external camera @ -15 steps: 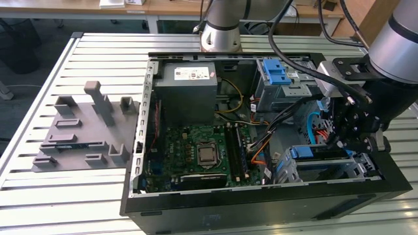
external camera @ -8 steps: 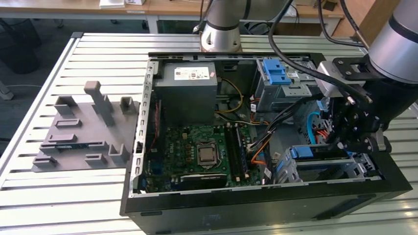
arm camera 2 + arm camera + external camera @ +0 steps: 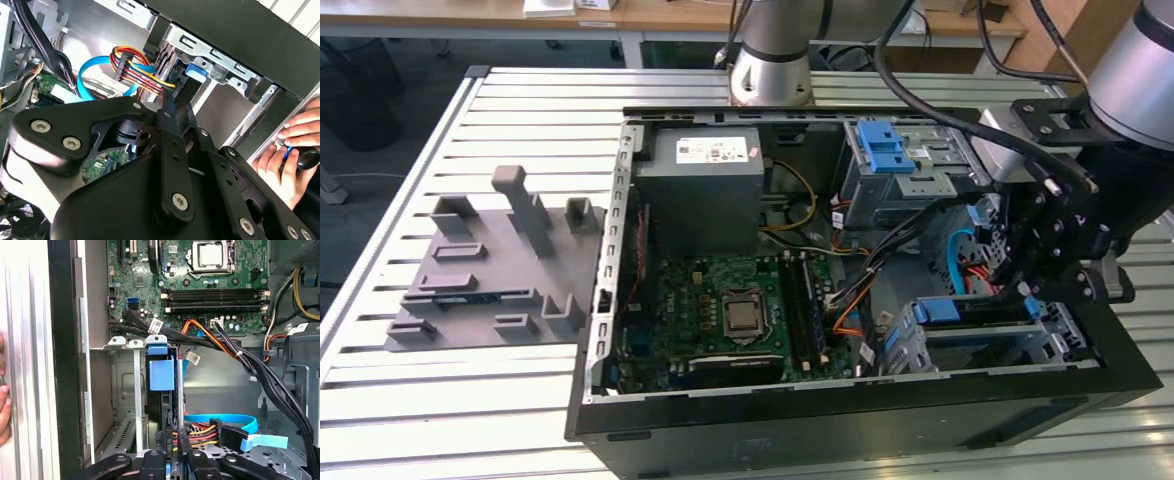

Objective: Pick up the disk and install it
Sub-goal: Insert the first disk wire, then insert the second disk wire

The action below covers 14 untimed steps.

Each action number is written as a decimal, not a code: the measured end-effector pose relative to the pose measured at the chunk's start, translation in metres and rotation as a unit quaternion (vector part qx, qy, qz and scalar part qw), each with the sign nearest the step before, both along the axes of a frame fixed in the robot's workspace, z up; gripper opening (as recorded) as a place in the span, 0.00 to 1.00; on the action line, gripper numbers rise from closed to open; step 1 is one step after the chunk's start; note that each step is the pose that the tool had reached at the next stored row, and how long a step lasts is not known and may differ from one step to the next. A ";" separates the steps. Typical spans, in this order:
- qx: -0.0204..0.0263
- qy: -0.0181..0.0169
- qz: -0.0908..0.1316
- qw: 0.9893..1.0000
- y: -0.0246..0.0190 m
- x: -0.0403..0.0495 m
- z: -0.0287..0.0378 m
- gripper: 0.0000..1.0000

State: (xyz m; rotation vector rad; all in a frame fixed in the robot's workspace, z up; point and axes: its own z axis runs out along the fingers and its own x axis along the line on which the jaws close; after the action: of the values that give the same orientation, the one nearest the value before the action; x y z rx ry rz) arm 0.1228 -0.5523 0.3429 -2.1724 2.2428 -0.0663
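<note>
The disk point(image 3: 162, 374) stands on edge in the metal drive cage point(image 3: 125, 390) at the case's front corner, its blue plastic rail facing the first wrist view. In the exterior view the disk point(image 3: 970, 311) sits low in that cage at the exterior view's right. My gripper point(image 3: 171, 442) reaches down into the case, and its black fingers point(image 3: 184, 447) are around the disk's edge. The second wrist view shows my gripper point(image 3: 167, 107) just below the disk's blue rail point(image 3: 194, 74). Most of the disk's flat faces are hidden by the cage.
Orange, red and blue cables point(image 3: 220, 427) lie right beside the disk. The motherboard point(image 3: 734, 310), grey power supply box point(image 3: 707, 180) and a blue ridged clip point(image 3: 887, 150) are also in the case. A person's hands are at the table's edge. A grey foam fixture point(image 3: 494, 260) lies on the table.
</note>
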 end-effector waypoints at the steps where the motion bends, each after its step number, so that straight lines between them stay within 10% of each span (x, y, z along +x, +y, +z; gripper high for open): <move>1: 0.000 0.000 0.000 1.000 0.0000 0.0000 -0.0001 0.24; 14: 0.000 0.002 0.000 1.000 0.0000 0.0000 0.0001 0.11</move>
State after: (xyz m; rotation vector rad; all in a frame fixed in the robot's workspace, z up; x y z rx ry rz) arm 0.1228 -0.5523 0.3429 -2.1740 2.2445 -0.0630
